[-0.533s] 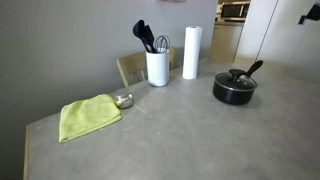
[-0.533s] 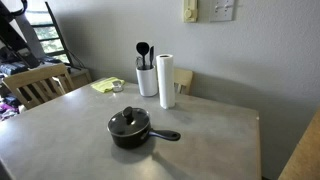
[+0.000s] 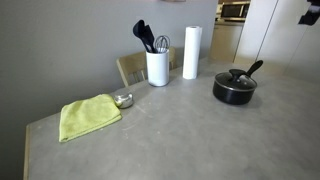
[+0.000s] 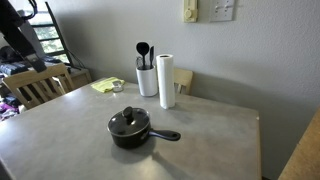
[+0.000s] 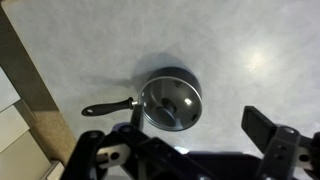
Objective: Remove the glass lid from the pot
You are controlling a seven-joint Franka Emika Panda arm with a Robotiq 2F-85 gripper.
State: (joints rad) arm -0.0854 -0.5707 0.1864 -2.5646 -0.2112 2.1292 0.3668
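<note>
The black pot (image 3: 234,90) stands on the grey table with its long handle sticking out sideways. It also shows in the other exterior view (image 4: 130,132) and in the wrist view (image 5: 190,84). The glass lid (image 5: 170,103) sits on the pot, with its dark knob in the centre, and shows in both exterior views (image 3: 236,77) (image 4: 128,121). My gripper (image 5: 176,138) hangs high above the pot, open and empty, with one finger (image 5: 262,126) to the right of the lid. Only a dark part of it shows at an exterior view's corner (image 3: 312,14).
A white utensil holder (image 3: 157,67) with black utensils and a white paper roll (image 3: 190,52) stand at the back of the table. A green cloth (image 3: 88,115) and a small metal bowl (image 3: 123,99) lie near a table edge. A wooden chair (image 4: 40,86) stands beside the table.
The arm has shifted slightly at the edge of an exterior view. The pot and lid have not moved.
</note>
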